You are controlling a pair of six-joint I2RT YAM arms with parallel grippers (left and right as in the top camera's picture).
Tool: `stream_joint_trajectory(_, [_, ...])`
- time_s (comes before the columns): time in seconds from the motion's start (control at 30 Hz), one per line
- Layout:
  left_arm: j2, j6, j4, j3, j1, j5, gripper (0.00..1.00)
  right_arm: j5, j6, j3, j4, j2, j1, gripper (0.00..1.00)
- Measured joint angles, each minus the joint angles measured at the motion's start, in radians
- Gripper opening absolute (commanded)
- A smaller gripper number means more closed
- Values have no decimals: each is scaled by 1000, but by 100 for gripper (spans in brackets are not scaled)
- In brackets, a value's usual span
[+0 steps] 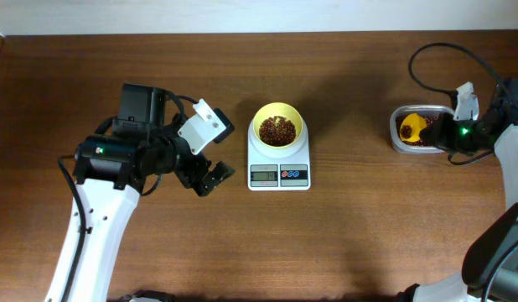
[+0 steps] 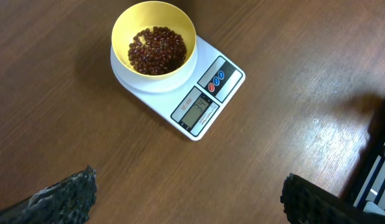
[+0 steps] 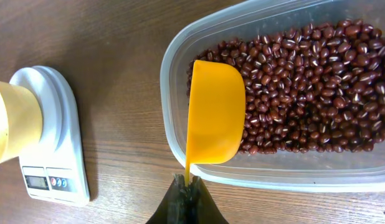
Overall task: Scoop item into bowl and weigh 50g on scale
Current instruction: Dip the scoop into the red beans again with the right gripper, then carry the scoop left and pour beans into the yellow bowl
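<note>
The pale yellow bowl [image 1: 277, 127] stands on the white scale [image 1: 278, 164] and holds a layer of reddish-brown beans [image 2: 157, 50]. The bowl [image 2: 154, 38] and the scale [image 2: 208, 94] also show in the left wrist view. My left gripper [image 1: 210, 174] is open and empty, left of the scale above the table. My right gripper [image 3: 187, 185] is shut on the handle of a yellow scoop [image 3: 215, 112]. The scoop is over the beans [image 3: 304, 81] in the clear tub [image 1: 421, 128]. The scale [image 3: 48, 137] shows at the left of the right wrist view.
The clear tub [image 3: 267, 177] sits at the table's right side, its near rim just ahead of my right fingers. A black cable [image 1: 427, 59] loops above the tub. The wooden table [image 1: 343, 235] spreads in front of the scale.
</note>
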Motion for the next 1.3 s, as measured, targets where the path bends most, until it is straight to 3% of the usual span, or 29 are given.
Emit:
stream_joint_trajectory(0.67, [0,0,0,0,0,0,99,42,-91,0,6,0,-14,4])
stream_joint_trajectory(0.97, [0,0,0,0,0,0,99,-317,-106,0,13,0,-249,4])
stream_joint_trajectory(1.13, [0,0,0,0,0,0,99,-508,-106,0,13,0,-165,4])
stream_joint_trajectory(1.3, [0,0,0,0,0,0,99,-564,-111,0,64,0,81,4])
